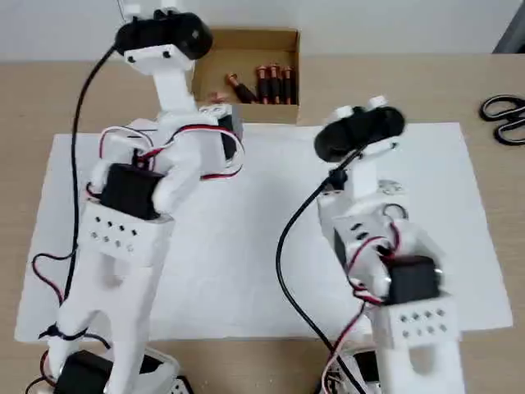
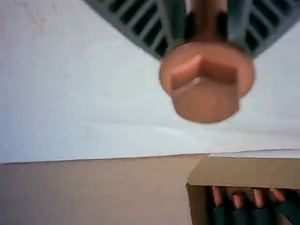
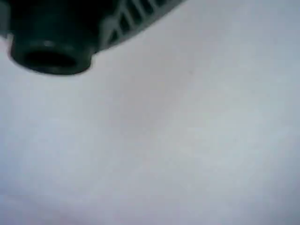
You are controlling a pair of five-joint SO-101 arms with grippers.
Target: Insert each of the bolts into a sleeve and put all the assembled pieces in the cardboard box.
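Bolt (image 2: 206,82) clamped in my left gripper (image 2: 206,26). The shank sits between the ribbed fingers (image 2: 136,18) and the hex head pokes out past the tips. The fingers are closed only as far as the shank lets them. I can't see the threaded end.

Sleeve (image 3: 49,51) is in my right gripper (image 3: 65,21), pinched by its body, fingers tight on it as far as I can judge. The open bore faces out, clear of the grip. My read is that it's held that way to leave the hole free for mating.

Both parts hang over the white paper (image 2: 70,93), not touching it. In the high view my two arms are well apart, so the bolt isn't lined up with the bore yet.

Past the paper edge is bare table (image 2: 93,192), then the cardboard box (image 2: 243,171), near my left gripper. Several assembled pieces (image 2: 234,201) already lie inside, side by side. This pair probably goes in with them once joined.

Scissors (image 1: 504,115) sit far off on the right side of the table, out of the way.
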